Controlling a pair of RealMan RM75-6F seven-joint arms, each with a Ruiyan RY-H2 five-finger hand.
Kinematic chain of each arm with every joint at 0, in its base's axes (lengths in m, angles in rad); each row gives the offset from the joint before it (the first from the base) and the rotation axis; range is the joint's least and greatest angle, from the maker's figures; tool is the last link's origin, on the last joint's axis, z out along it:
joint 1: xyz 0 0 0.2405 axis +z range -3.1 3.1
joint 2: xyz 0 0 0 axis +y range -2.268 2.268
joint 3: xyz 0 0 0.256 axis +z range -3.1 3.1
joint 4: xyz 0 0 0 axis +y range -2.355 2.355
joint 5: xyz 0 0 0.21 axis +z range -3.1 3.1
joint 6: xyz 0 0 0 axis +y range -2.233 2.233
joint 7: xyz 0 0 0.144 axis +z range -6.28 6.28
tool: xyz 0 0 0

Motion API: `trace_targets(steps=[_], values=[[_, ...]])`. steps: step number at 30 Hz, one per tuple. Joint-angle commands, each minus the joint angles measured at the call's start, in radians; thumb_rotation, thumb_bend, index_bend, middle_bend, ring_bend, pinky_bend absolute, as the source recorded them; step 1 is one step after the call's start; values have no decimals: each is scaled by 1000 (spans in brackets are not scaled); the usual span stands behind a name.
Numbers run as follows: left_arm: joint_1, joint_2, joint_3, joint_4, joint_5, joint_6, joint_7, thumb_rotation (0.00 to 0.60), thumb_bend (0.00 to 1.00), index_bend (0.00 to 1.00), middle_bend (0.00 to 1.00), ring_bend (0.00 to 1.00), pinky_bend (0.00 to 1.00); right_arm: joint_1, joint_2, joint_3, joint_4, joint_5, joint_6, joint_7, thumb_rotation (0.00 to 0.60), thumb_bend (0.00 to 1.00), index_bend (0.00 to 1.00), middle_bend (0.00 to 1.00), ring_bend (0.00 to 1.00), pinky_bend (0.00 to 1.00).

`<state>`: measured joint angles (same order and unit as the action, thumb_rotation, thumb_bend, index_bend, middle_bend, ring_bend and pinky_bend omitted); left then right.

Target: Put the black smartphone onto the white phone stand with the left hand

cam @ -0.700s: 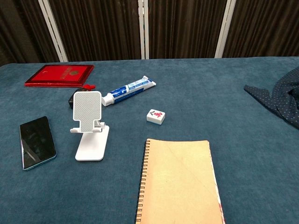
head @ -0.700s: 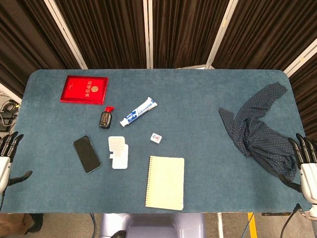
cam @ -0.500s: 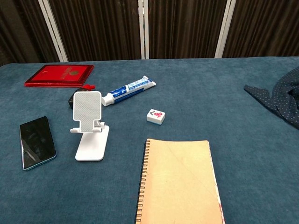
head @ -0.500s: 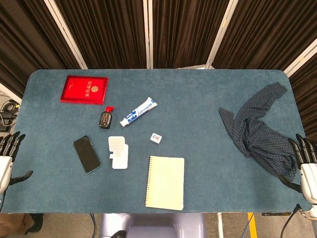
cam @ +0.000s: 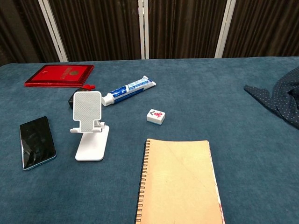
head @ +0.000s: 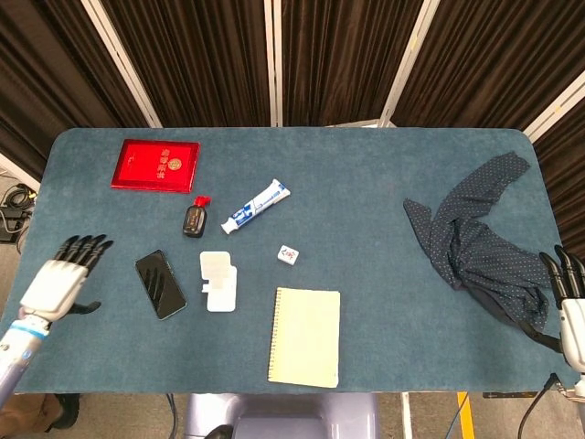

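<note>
The black smartphone (head: 161, 283) (cam: 36, 141) lies flat and face up on the blue table, just left of the white phone stand (head: 218, 280) (cam: 89, 123), which stands upright with nothing on it. My left hand (head: 64, 278) hovers over the table's left part, fingers spread and holding nothing, a short way left of the phone. At the table's right edge my right hand (head: 569, 307) is open beside the cloth. The chest view shows neither hand.
A red booklet (head: 156, 165) lies at the back left. A small black bottle with a red cap (head: 194, 219), a toothpaste tube (head: 255, 207) and a mahjong tile (head: 289, 255) sit behind the stand. A tan spiral notebook (head: 305, 336) lies in front, a dark dotted cloth (head: 480, 240) at right.
My left hand has moved right from the table's left edge to over the table, closer to the phone. The right hand has barely moved. The objects have not moved.
</note>
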<state>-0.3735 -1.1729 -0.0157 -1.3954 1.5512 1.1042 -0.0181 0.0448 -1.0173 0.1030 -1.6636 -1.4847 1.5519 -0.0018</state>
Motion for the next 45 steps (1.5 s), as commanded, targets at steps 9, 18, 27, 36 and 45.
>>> trace_targets(steps=[9, 18, 27, 36, 45], values=[[-181, -141, 104, 287, 224, -107, -96, 600, 0, 118, 38, 83, 147, 11, -11, 6, -2, 29, -28, -33, 600, 0, 0, 0, 0, 0], [-217, -210, 138, 352, 242, -139, -60, 600, 0, 140, 53, 92, 151, 11, -10, 7, -3, 29, -30, -31, 600, 0, 0, 0, 0, 0], [-246, -253, 142, 376, 225, -164, -28, 600, 0, 165, 66, 108, 160, 11, -9, 9, 1, 35, -34, -20, 600, 0, 0, 0, 0, 0], [-266, -269, 153, 380, 218, -170, -15, 600, 0, 384, 309, 313, 319, 13, -6, 9, 2, 36, -39, -9, 600, 0, 0, 0, 0, 0], [-255, -253, 162, 370, 214, -117, -1, 600, 0, 586, 475, 448, 383, 11, -3, 7, 0, 32, -37, -3, 600, 0, 0, 0, 0, 0]])
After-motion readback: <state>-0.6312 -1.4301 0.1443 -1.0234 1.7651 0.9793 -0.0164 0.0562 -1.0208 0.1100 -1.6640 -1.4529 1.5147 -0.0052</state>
